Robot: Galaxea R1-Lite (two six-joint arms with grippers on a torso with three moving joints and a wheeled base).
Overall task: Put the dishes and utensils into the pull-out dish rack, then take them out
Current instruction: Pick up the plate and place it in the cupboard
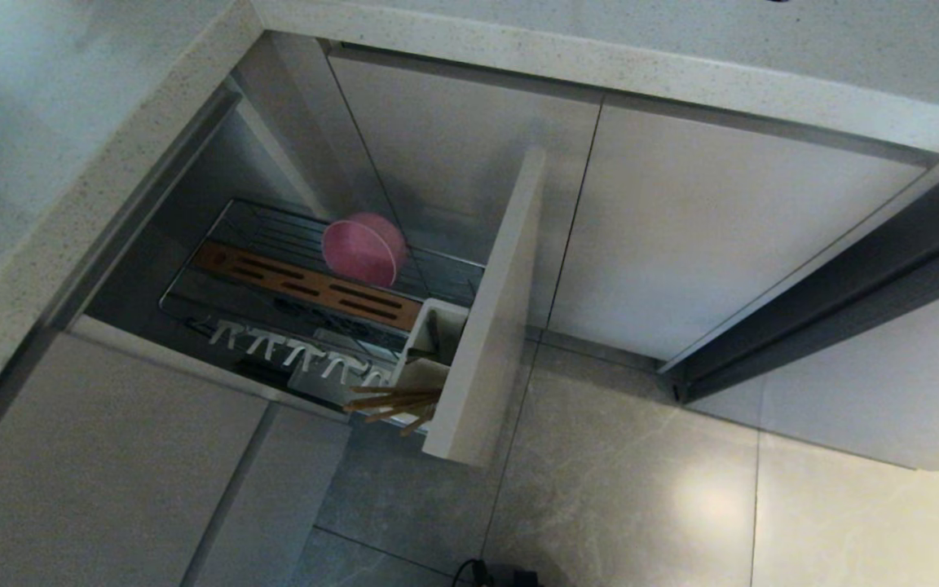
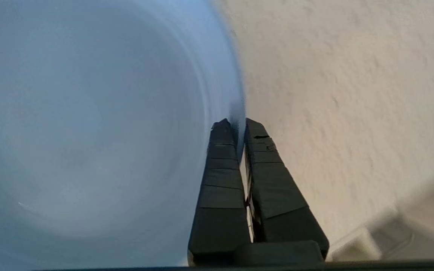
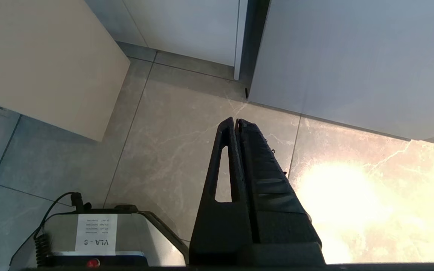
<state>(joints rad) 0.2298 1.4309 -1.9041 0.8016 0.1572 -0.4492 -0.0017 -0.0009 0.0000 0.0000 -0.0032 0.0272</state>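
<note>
Light-blue plate (image 2: 89, 124) fills most of the left wrist view, its rim pinched between the two black fingers (image 2: 220, 177) of the left gripper (image 2: 238, 126), which are clamped almost together with only the thin rim edge between them. One finger lies against the plate's inner face, the other against its outer side. Behind the plate is a speckled pale countertop (image 2: 333, 94). Neither the plate nor this gripper shows in the head view.

In the head view, the pull-out dish rack (image 1: 217, 244) stands drawn out from the cabinet, with its beige front panel (image 1: 494, 326) toward the floor tiles (image 1: 624, 481). A pink bowl (image 1: 364, 249) stands on edge in the wire basket just behind the slotted wooden strip (image 1: 306, 285). The chopsticks (image 1: 392, 403) stick out of the white caddy (image 1: 429, 342), beside the front panel and the row of white pegs (image 1: 298, 355).

The right gripper (image 3: 236, 122) hangs above the floor tiles with its fingers pressed together, holding nothing, near the robot's base (image 3: 100, 241).
</note>
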